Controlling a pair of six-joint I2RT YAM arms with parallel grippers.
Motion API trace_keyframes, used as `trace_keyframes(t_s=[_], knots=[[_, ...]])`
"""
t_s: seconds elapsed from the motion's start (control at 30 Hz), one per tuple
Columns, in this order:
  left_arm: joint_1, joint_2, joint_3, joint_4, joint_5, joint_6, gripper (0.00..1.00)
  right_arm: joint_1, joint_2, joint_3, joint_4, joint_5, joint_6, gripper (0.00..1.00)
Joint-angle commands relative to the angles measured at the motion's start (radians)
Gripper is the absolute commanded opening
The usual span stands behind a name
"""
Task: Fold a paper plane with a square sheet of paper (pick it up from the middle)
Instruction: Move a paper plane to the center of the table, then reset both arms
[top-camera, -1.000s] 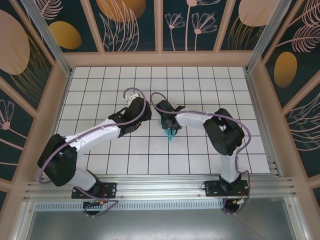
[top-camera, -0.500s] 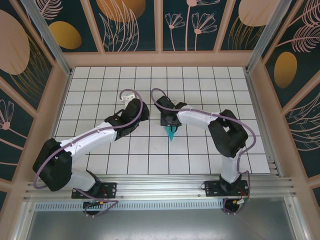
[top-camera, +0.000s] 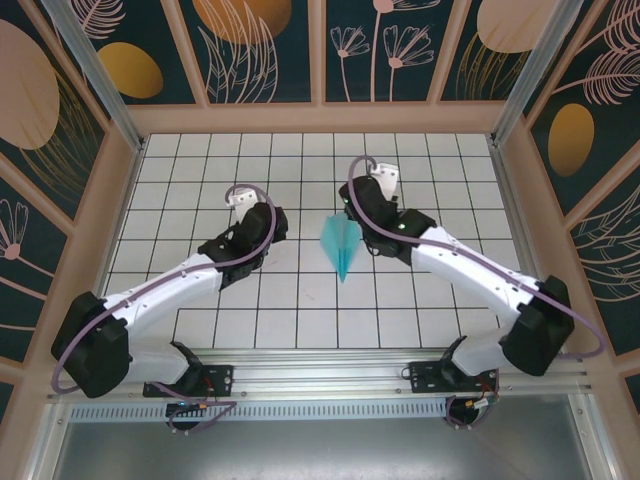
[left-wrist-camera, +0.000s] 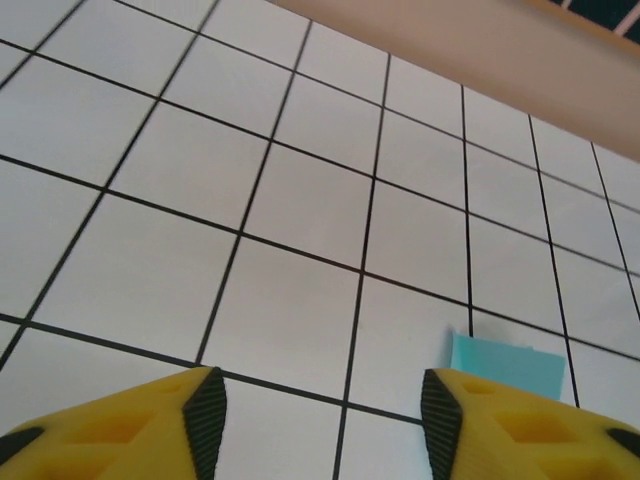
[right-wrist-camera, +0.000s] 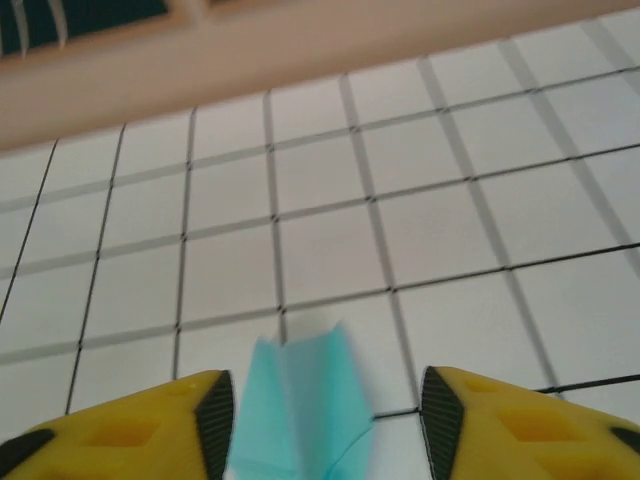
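Now that both arms have drawn apart, the left gripper (left-wrist-camera: 315, 415) and right gripper (right-wrist-camera: 325, 415) stand open and empty; the plane (top-camera: 340, 250) lies released on the table (top-camera: 200, 150) between them, so the folding looks finished

Bright, even light; slight blur

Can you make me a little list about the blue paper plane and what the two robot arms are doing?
paper plane: light blue, folded, lying on the table
pointy end: aims toward the arm bases
place: between the two arms, touching neither
left fingers: open, holding nothing
right fingers: open, holding nothing, plane just ahead of them
task: plane looks finished
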Motion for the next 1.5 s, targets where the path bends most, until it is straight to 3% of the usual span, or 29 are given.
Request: trace_keyframes(t_s=[0.0, 0.17, 0.27, 0.4, 0.53, 0.57, 0.7, 0.8, 1.07, 1.17, 1.23, 1.27, 1.3, 1.37, 1.4, 1.43, 1.47], knots=[[0.003, -0.062, -0.037, 0.032, -0.124, 0.042, 0.69, -0.041, -0.063, -0.107, 0.053, 0.247, -0.02, 0.62], [0.004, -0.131, -0.105, 0.084, -0.24, 0.113, 0.98, -0.212, -0.153, -0.306, 0.255, 0.245, -0.143, 0.67], [0.027, -0.159, -0.159, 0.124, -0.302, 0.15, 0.99, -0.332, -0.179, -0.45, 0.446, 0.167, -0.262, 0.71], [0.137, -0.163, -0.185, 0.112, -0.248, 0.161, 0.99, -0.482, -0.175, -0.6, 0.682, -0.091, -0.356, 0.71], [0.201, -0.174, -0.198, 0.116, -0.305, 0.202, 0.99, -0.567, -0.146, -0.743, 0.962, -0.271, -0.467, 0.71], [0.217, -0.181, -0.209, 0.134, -0.308, 0.213, 0.98, -0.589, -0.131, -0.732, 0.964, -0.323, -0.475, 0.71], [0.264, -0.179, -0.247, 0.189, -0.278, 0.233, 0.98, -0.645, -0.028, -0.687, 1.043, -0.406, -0.537, 0.7], [0.275, -0.175, -0.252, 0.189, -0.284, 0.241, 0.98, -0.659, 0.06, -0.671, 1.072, -0.35, -0.571, 0.69], [0.307, -0.178, -0.308, 0.269, -0.316, 0.301, 0.99, -0.699, 0.118, -0.841, 1.453, -0.622, -0.732, 0.64], [0.327, -0.175, -0.331, 0.327, -0.312, 0.328, 0.99, -0.799, 0.106, -0.877, 1.499, -0.718, -0.642, 0.64], [0.333, -0.162, -0.335, 0.353, -0.315, 0.349, 0.98, -0.851, 0.177, -0.952, 1.706, -0.772, -0.594, 0.64], [0.337, -0.154, -0.335, 0.363, -0.314, 0.359, 0.98, -0.854, 0.197, -0.968, 1.768, -0.759, -0.586, 0.66], [0.34, -0.145, -0.337, 0.379, -0.309, 0.375, 0.99, -0.853, 0.164, -0.934, 1.639, -0.763, -0.591, 0.67], [0.345, -0.136, -0.335, 0.385, -0.305, 0.391, 0.99, -0.851, 0.172, -0.938, 1.664, -0.754, -0.589, 0.68], [0.347, -0.138, -0.337, 0.389, -0.308, 0.393, 0.99, -0.849, 0.173, -0.938, 1.667, -0.745, -0.59, 0.75], [0.352, -0.143, -0.345, 0.41, -0.304, 0.4, 0.98, -0.846, 0.171, -0.937, 1.663, -0.741, -0.589, 0.99], [0.361, -0.15, -0.364, 0.448, -0.29, 0.41, 0.98, -0.846, 0.172, -0.939, 1.67, -0.738, -0.59, 0.99]])
